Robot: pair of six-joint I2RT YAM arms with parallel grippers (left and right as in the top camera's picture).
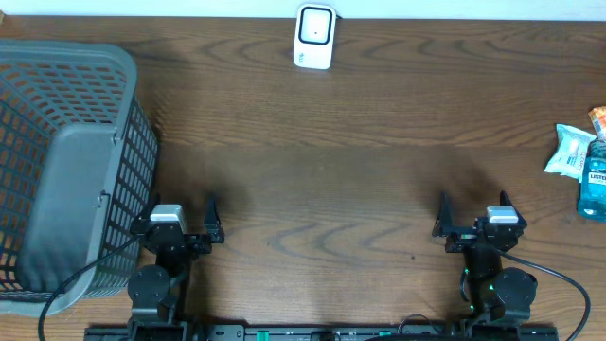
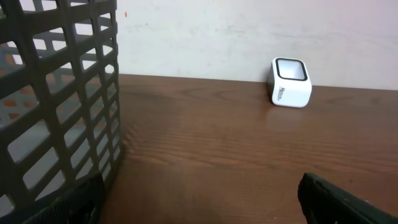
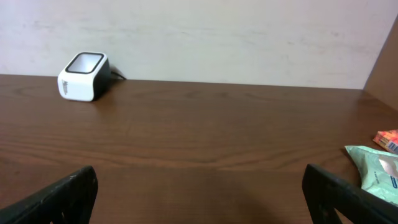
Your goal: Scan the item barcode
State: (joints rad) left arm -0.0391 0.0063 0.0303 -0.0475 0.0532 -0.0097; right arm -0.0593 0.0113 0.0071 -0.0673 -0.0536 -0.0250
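Holding both arms folded low at the near edge of the table [image 1: 331,170], aiming the left gripper [image 1: 180,216] and the right gripper [image 1: 473,213] toward the far side, well apart from each other. Spreading both pairs of fingers [image 1: 442,206] wide, gripping nothing. Crowding the left gripper just beside a grey slatted basket [image 1: 142,142]; touching or not, cannot tell. Showing the scanner [image 1: 314,36] at the far edge near the middle, well apart from both grippers: small, white, rounded, facing up with a black-framed window, trailing a dark cable [image 3: 115,75] behind. Showing the items at the right edge, beyond the right gripper: a pale green wipes packet [image 1: 571,152], a blue bottle [image 1: 595,180] just beside it, an orange packet [image 1: 598,118] cut by the frame; barcodes too small to tell. Stretching dark brown, strongly grained wood across the whole view, meeting a plain pale wall [image 3: 217,37] behind the scanner.
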